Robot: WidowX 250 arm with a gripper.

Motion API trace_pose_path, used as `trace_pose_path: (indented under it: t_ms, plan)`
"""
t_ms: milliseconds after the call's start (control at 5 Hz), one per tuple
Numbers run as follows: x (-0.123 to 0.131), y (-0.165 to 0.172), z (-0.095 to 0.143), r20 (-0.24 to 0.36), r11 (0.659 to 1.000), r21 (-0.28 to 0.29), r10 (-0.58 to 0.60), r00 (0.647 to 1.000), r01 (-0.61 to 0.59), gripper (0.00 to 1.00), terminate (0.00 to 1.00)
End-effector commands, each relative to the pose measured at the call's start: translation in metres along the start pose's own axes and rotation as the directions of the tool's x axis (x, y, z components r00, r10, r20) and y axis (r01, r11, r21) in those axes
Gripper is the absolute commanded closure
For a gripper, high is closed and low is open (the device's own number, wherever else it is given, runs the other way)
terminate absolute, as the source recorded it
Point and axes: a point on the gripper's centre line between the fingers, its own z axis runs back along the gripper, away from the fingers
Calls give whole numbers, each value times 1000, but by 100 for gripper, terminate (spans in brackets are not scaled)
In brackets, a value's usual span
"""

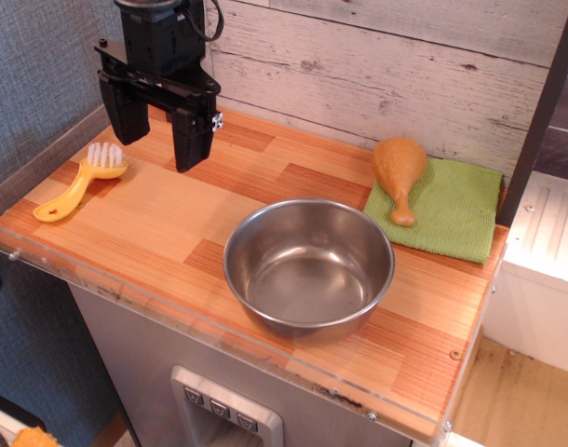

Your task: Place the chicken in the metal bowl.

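Observation:
The chicken is an orange-tan toy drumstick. It lies on a green cloth at the back right, fat end toward the wall and bone end pointing toward the front. The metal bowl stands empty near the front edge of the wooden counter, just left of and in front of the cloth. My black gripper hangs over the back left of the counter, far from the chicken. Its two fingers are spread apart and nothing is between them.
A yellow-handled brush with white bristles lies at the left, just below and left of the gripper. The counter has a clear plastic lip at the front. A plank wall runs behind and a dark post stands at the right.

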Motion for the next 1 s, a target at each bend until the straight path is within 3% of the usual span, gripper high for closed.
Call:
trace_pose_path:
  t_ms: [0,200,600,800]
  plan:
    - [0,0,0,0,1000,0,0,1000,0,0,0]
    - [37,-39,-3,3,1000,5,2,1000,-2,0,0]
    - [100,-117,-4,40,994,-54,102,994,-99,0,0]
    - [115,-132,-15,51,958,-84,278,959,-274,0,0]
